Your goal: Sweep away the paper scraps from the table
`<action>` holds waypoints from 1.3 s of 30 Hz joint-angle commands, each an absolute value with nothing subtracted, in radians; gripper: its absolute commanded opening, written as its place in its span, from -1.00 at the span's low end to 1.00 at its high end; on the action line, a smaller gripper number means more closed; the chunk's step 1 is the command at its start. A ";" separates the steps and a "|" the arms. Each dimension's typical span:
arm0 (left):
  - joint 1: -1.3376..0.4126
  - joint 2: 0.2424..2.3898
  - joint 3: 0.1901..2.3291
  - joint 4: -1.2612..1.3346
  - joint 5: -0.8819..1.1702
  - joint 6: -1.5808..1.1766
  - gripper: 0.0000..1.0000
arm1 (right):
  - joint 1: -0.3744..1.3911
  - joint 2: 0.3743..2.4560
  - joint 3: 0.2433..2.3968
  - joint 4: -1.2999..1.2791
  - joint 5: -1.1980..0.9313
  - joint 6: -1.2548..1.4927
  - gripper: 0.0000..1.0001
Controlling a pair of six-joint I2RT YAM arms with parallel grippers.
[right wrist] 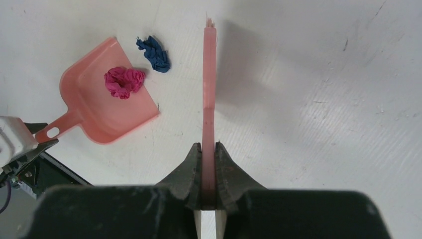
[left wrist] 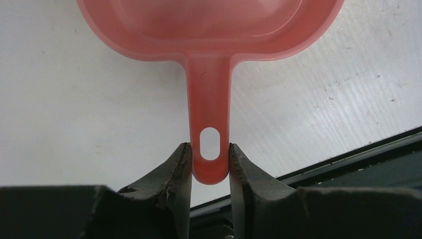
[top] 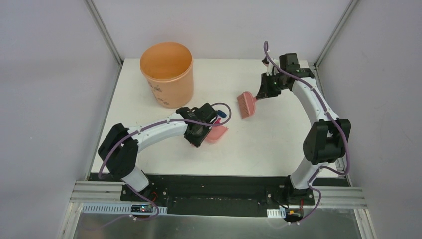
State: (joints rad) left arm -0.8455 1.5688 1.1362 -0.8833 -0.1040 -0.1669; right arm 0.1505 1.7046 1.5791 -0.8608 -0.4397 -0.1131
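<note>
White and lightly scuffed, the table stands between pale grey walls with metal corner posts, an orange bucket at its far left. The left gripper clamps the pink dustpan by its handle; a magenta paper scrap lies inside, a dark blue paper scrap on the table just beside its mouth. The right gripper pinches the pink brush

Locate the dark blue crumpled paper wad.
The dark blue wad lies upper left in the right wrist view, on the white table, just past the open lip of the pink plastic dustpan, beside the magenta wad inside it.
</note>
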 commanded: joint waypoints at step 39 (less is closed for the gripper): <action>-0.862 1.740 1.315 -1.026 -0.019 -0.153 -1.00 | 0.460 2.089 2.096 -1.051 -0.129 -0.281 -1.00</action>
State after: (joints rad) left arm -0.8520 1.7157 1.2591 -0.9730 -0.0452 -0.1677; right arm 0.3939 2.0773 2.0541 -1.0092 -0.1890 -0.2203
